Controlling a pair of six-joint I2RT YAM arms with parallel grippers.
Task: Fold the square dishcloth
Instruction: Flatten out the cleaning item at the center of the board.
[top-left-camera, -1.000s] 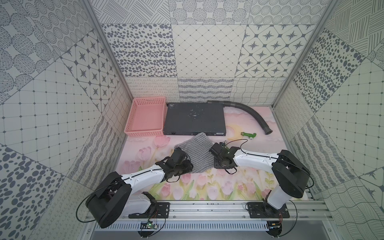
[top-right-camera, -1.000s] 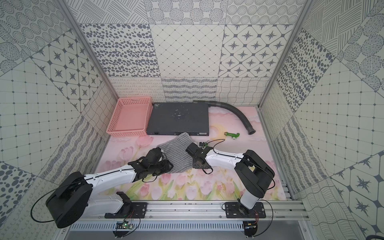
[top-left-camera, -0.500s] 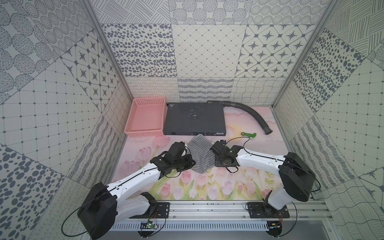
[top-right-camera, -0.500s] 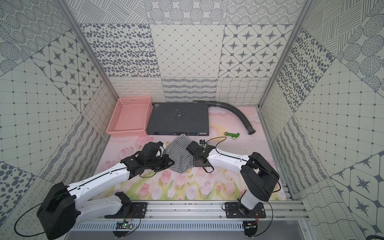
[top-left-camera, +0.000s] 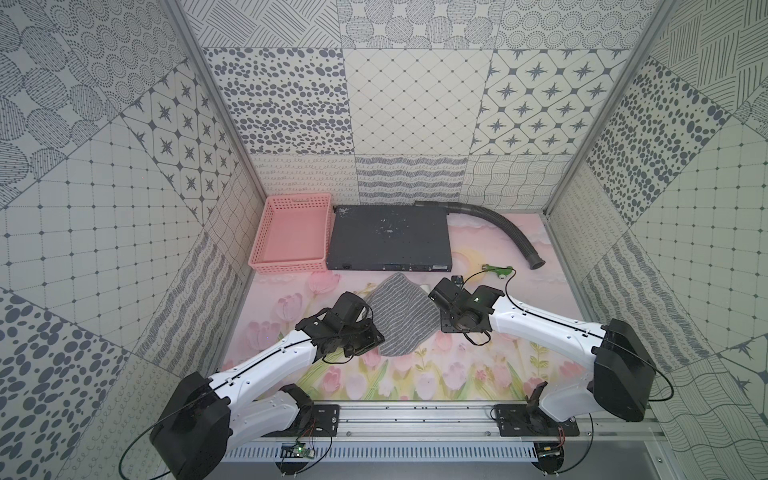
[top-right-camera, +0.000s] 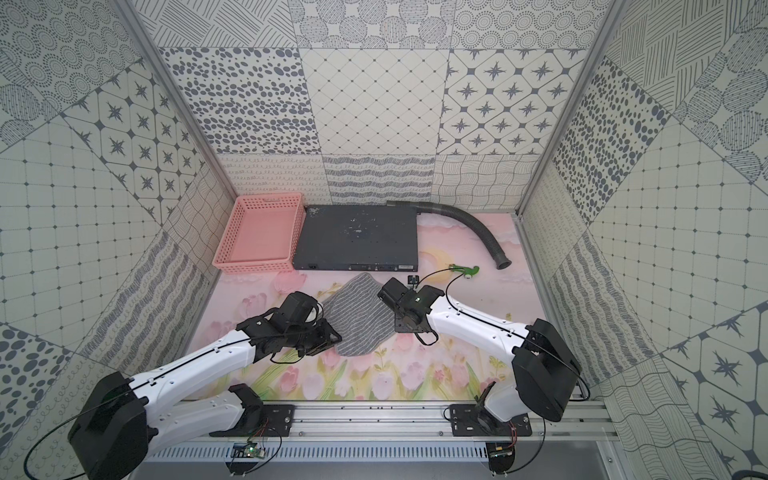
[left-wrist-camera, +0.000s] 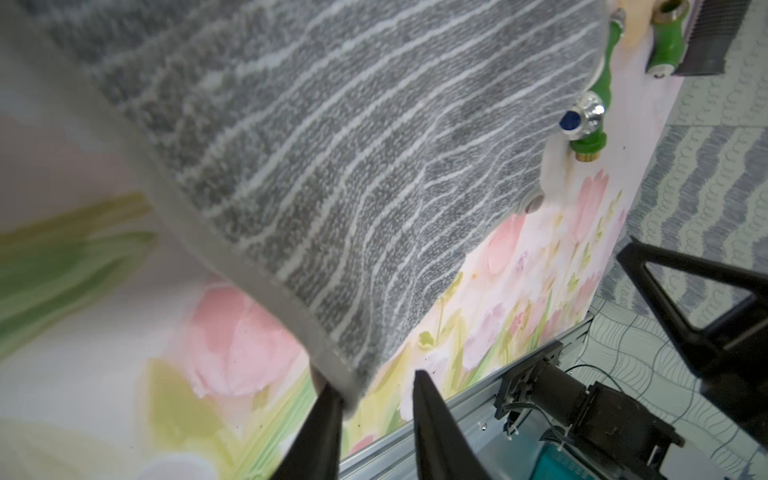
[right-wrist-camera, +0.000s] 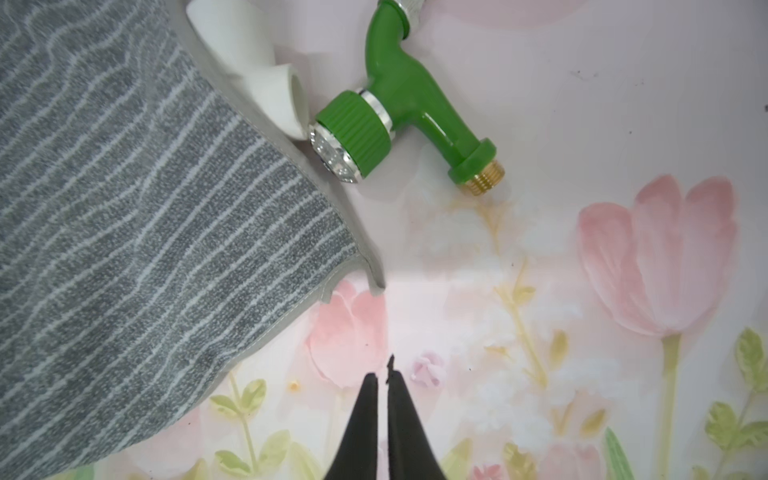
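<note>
Nearest the rail, the two white arms reach inward over the floral table mat (top-left-camera: 415, 382), one from each side, so each can work one side of the cloth. The left gripper (left-wrist-camera: 374, 386) stands narrowly parted. In its wrist view, a corner of the square dishcloth (top-left-camera: 401, 316) lies against a single fingertip (left-wrist-camera: 328, 399), and bare mat shows between the jaws, so nothing is clamped. The right gripper (right-wrist-camera: 382, 374) is pinched closed on nothing, its tips just short of the opposite corner and clear of the hem. I read this pairing as a release or a regrasp, not a carry.

The dishcloth lies mid-mat between the two grippers, turned cornerwise. At the right-hand corner two hem edges seem to sit one on the other, which suggests a doubled layer, though I cannot tell for sure. Its outline in both top views is uneven, so I judge the fold unfinished.

Just beyond, a white pipe elbow (right-wrist-camera: 257, 70) sits right at the cloth's hem, touching a green plastic tap (right-wrist-camera: 399, 104). Dragging that edge could shove them.

Farthest back, a dark grey metal box (top-left-camera: 388, 237), a pink basket (top-left-camera: 286, 266) beside it and a corrugated hose (top-left-camera: 503, 226) line the wall. The cloth's far tip comes near the box.
</note>
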